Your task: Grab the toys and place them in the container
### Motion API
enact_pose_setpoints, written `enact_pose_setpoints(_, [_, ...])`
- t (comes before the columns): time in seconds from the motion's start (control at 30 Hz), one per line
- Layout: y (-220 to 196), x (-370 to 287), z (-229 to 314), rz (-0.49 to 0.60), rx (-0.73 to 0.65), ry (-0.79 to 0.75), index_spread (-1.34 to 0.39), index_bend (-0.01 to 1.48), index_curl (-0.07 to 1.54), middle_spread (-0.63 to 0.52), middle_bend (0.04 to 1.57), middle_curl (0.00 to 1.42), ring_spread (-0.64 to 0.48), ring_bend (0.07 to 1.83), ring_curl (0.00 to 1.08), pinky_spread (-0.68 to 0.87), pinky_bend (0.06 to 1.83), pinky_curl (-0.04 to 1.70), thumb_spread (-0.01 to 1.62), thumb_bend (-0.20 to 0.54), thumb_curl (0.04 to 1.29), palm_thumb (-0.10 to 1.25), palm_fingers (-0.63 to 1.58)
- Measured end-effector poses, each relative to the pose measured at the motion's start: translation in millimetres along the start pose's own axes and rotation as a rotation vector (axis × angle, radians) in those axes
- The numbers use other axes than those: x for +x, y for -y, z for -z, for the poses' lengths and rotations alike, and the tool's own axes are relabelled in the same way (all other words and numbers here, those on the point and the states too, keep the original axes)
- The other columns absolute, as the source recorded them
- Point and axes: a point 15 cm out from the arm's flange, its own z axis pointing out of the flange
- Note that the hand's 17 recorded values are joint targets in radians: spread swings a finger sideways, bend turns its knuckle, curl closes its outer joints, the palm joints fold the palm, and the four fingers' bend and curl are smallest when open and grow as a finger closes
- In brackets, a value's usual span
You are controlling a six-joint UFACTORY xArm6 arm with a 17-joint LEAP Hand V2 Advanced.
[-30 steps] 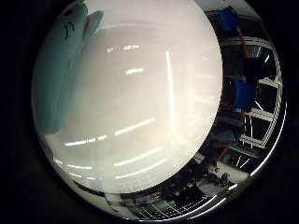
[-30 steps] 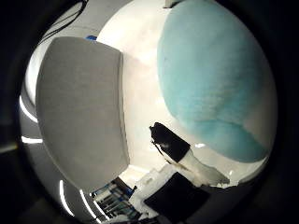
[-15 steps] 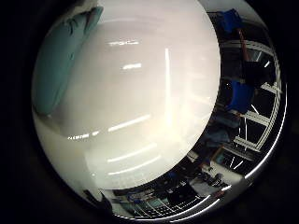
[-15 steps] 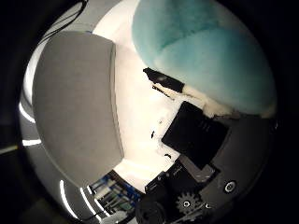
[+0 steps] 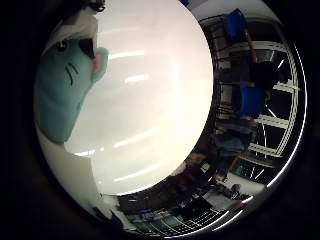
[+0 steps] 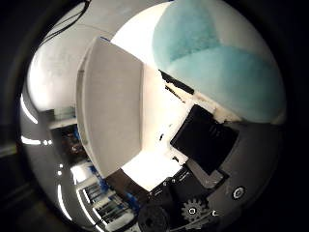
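Teal plush toy (image 6: 217, 72) crowds the palm; container (image 6: 113, 121) beside.

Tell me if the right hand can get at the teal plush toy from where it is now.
Probably yes. The teal plush toy fills much of the thumb side view, so it sits close to the palm, with part of the right hand right against it. Nothing lies between them; the grey container stands off to one side.

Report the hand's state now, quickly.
Right hand: fingers curled against the teal plush toy, apparently shut on it; the grip itself is only partly visible.
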Motion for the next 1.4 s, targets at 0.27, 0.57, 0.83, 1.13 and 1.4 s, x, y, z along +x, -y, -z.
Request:
enact_pose_setpoints(0.27, [-61,-31,91,0.028,0.024,-0.008,-0.18,1.18,0.79,-0.17,1.3,0.88,-0.27,1.3,0.89,-0.18,1.24,1.08,1.1,-0.012,0.61,1.04,1.04])
enact_pose_setpoints(0.57, [-125,-81,155,0.082,0.032,-0.009,-0.19,1.17,0.79,-0.17,1.29,0.88,-0.28,1.27,0.92,-0.19,1.17,1.18,1.11,-0.012,0.64,1.01,1.05])
enact_pose_setpoints(0.83, [-144,-135,194,0.148,0.094,-0.018,-0.2,1.16,0.79,-0.17,1.28,0.88,-0.29,1.24,0.95,-0.2,1.14,1.24,1.12,-0.011,0.65,1.01,1.06])
enact_pose_setpoints(1.13, [-110,-195,190,0.191,0.166,-0.01,-0.2,1.15,0.79,-0.17,1.27,0.89,-0.3,1.22,0.97,-0.21,1.11,1.28,1.11,-0.012,0.66,1.01,1.07])
enact_pose_setpoints(1.4, [-52,-239,168,0.21,0.247,0.015,-0.2,1.15,0.8,-0.17,1.27,0.89,-0.3,1.22,0.98,-0.22,1.1,1.3,1.12,-0.016,0.65,0.98,1.07])
